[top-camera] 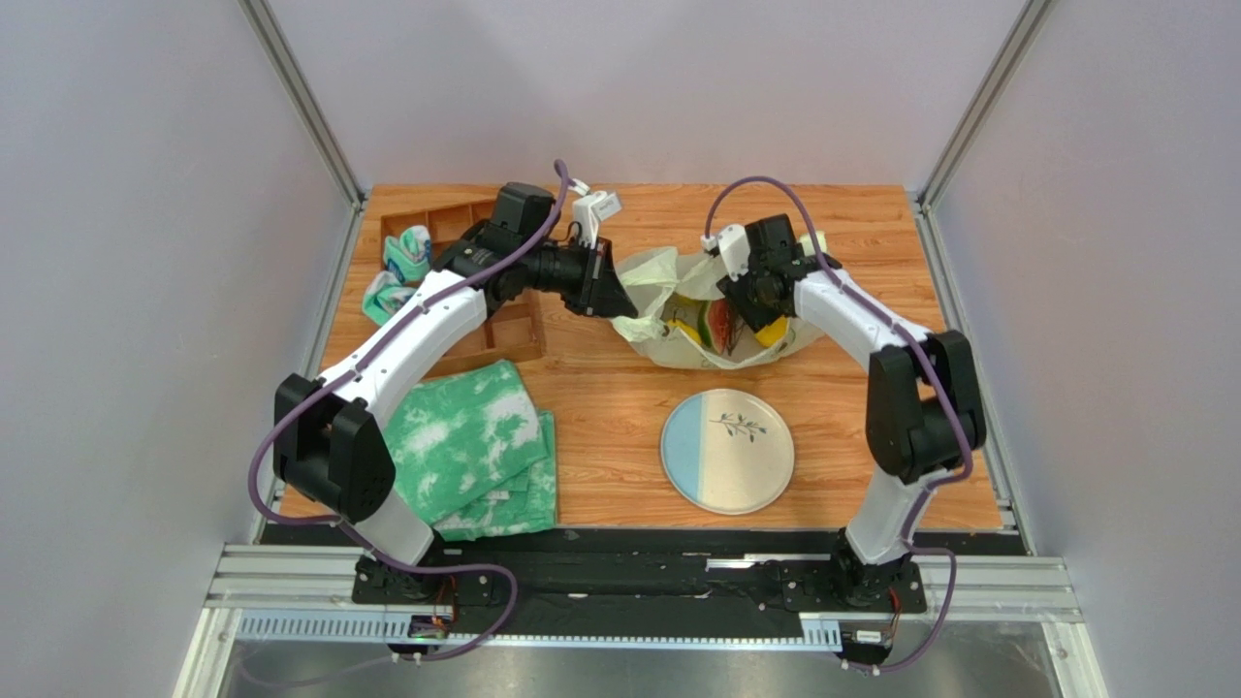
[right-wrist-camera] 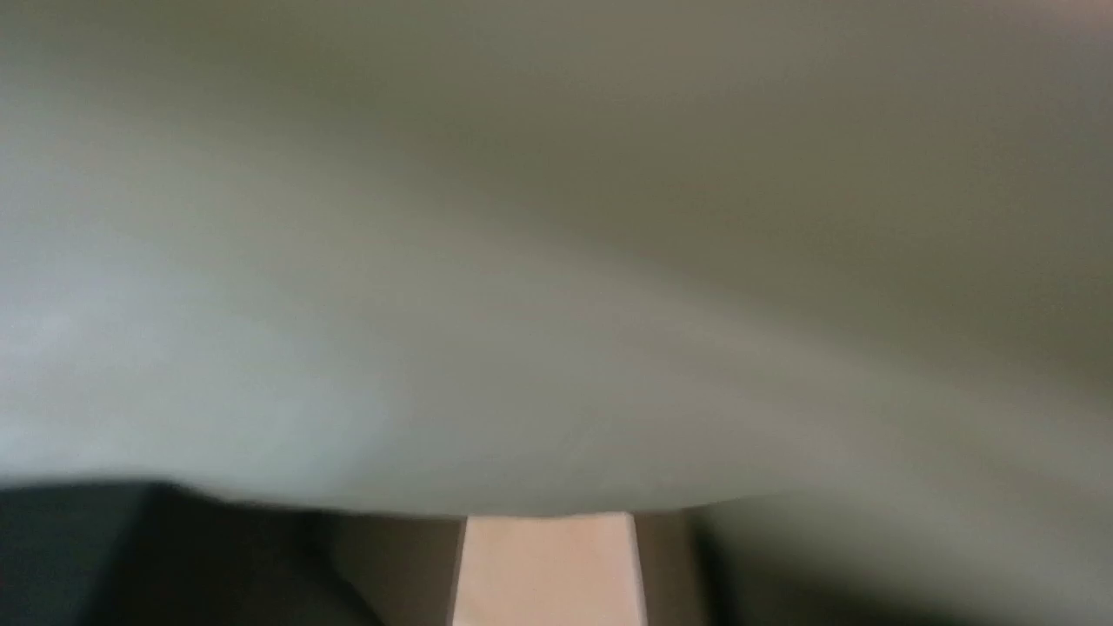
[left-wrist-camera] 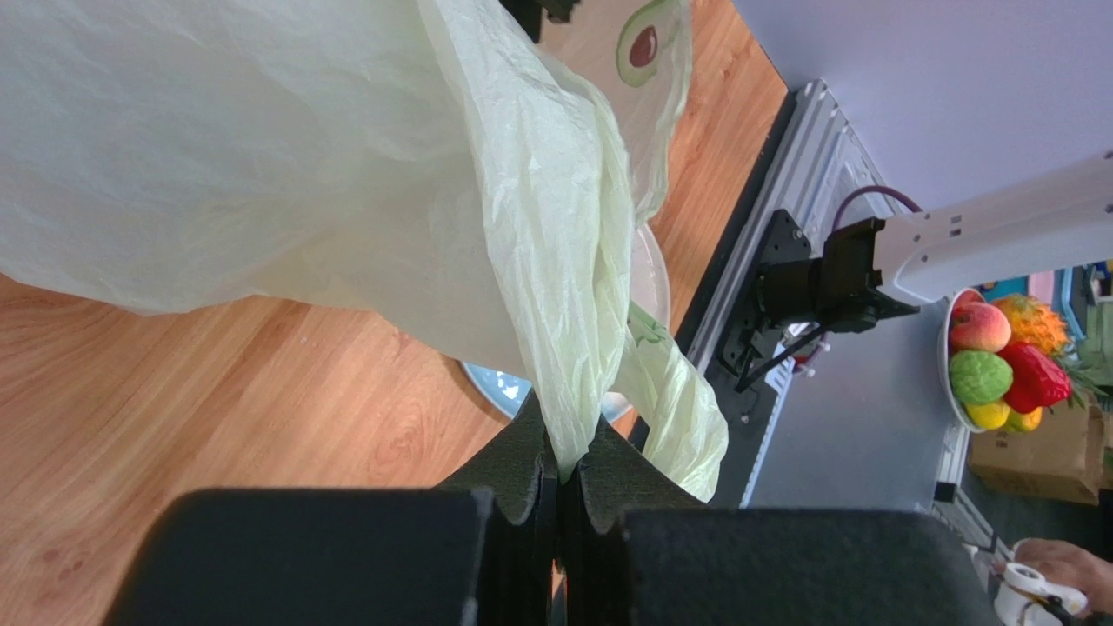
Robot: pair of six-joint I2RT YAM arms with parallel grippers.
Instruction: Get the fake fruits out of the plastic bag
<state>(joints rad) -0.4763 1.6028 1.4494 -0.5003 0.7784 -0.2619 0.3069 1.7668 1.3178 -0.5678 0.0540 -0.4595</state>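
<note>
**Left fingers pinched on bag film, right fingers at the bag mouth, fruits in the bag**

My left gripper [left-wrist-camera: 562,480] is clenched on a thin fold of the plastic bag [left-wrist-camera: 327,157]. The film comes straight out from between the pads and balloons up beyond them. A loose flap of the same film hangs just beside the tips.

My right gripper [top-camera: 740,309] is at the open mouth of the bag, on the side opposite my left fingers. Its wrist view is filled with blurred pale film pressed close. Only a dark finger edge and a strip of wood show at the bottom, so I cannot tell if those fingers are spread, closed, or holding anything.

The fake fruits [top-camera: 717,323] that I can see lie inside the bag, between my two grippers and just beside the right fingertips. A red-green watermelon slice [top-camera: 714,323] shows, with a yellow piece [top-camera: 772,336] on the other side of the fingertips.

Back from my right fingers, toward the arm bases, a blue-and-cream plate [top-camera: 727,451] lies flat on the table [top-camera: 612,422], apart from the bag. A folded green-and-white cloth [top-camera: 469,444] lies well apart from my left fingers, by the left arm.
</note>
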